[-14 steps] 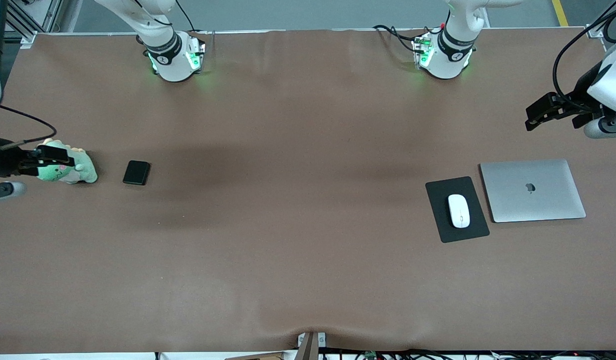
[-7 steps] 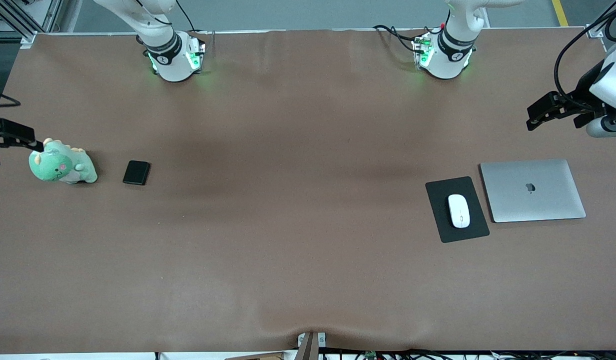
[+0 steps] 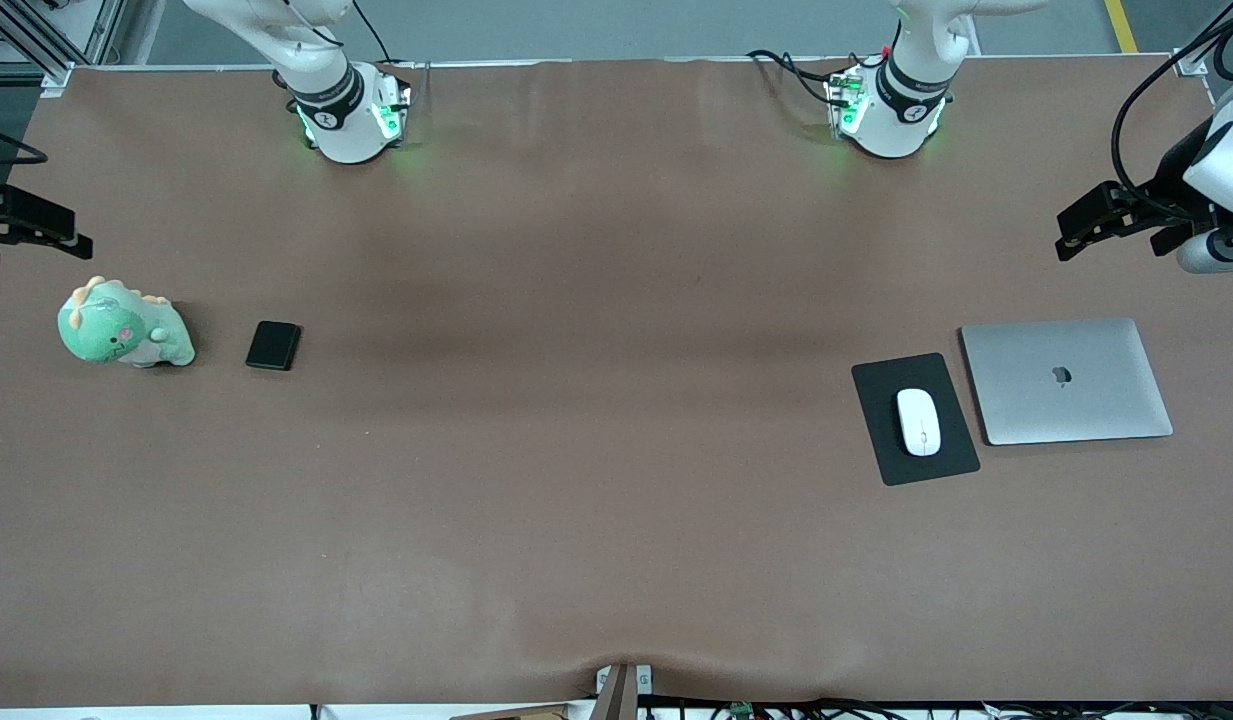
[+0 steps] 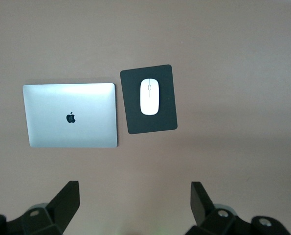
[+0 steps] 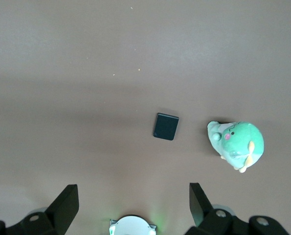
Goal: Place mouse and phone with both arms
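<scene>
Evidently both placements look done, so the step in hand is judged to be the pull-back of both arms, and doing it well means keeping each end effector high and clear of the things below.

Starting at the right arm's end of the bench [image 3: 596, 500], the right end effector [image 3: 36, 228] hangs in the air over the bench edge, above the green plush dinosaur [image 3: 122, 328]. Its wrist view shows the fingers [image 5: 67, 201] spread wide with nothing between them. The dinosaur sits on the bench, and just beside it, toward the middle of the bench, lies the phone [image 3: 273, 345], flat and apart from the toy. The right arm should avoid dipping, since the plush would tip easily if brushed.

Toward the left arm's end, the black mouse pad [image 3: 914, 418] lies flat with the mouse [image 3: 918, 421] resting on it, about centred. Just beside the pad lies the closed silver laptop [image 3: 1066, 380], close to it, with no clear contact. The left end effector [image 3: 1101, 222] hangs in the air over bare bench near the laptop's edge; its wrist view shows the fingers [image 4: 69, 198] wide apart and empty. It too should stay high, because the glossy mouse would likely slide if nudged.

By count: two arms, two end effectors, one plush dinosaur, one phone, one mouse pad, one mouse, one laptop.
</scene>
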### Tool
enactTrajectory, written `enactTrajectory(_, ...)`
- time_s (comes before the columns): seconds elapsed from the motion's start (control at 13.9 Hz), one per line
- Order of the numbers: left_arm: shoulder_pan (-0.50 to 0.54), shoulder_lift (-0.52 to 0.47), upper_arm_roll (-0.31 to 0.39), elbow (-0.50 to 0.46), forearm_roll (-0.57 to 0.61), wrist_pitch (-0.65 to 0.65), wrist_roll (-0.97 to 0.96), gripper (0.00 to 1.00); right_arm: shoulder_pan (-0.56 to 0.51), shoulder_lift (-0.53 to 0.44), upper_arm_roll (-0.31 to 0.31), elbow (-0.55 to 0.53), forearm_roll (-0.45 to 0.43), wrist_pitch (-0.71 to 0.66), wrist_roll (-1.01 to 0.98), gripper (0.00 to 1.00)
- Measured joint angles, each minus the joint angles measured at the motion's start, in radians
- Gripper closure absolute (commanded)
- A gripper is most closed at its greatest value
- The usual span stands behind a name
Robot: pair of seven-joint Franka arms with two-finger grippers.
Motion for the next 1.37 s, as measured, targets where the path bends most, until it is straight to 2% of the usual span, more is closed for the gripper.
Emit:
enactTrajectory(0.36,0.000,0.000,0.001,0.002,0.000,0.000,0.000,0.00,0.021,-0.027,-0.051,-0.032,0.000,0.014,0.023,0.00)
enactTrajectory(0.65,0.000,0.000,0.001,0.004,0.000,0.000,0.002,0.00,0.029,-0.140,-0.061,-0.202,0.000,0.077,0.023,0.00)
enactTrajectory(0.79,0.000,0.000,0.001,0.004,0.000,0.000,0.002,0.00,0.035,-0.177,-0.062,-0.248,0.000,0.079,0.023,0.00)
enactTrajectory(1.37,0.000,0.000,0.001,0.005,0.000,0.000,0.002,0.00,0.057,-0.195,-0.069,-0.268,0.000,0.098,0.024,0.00)
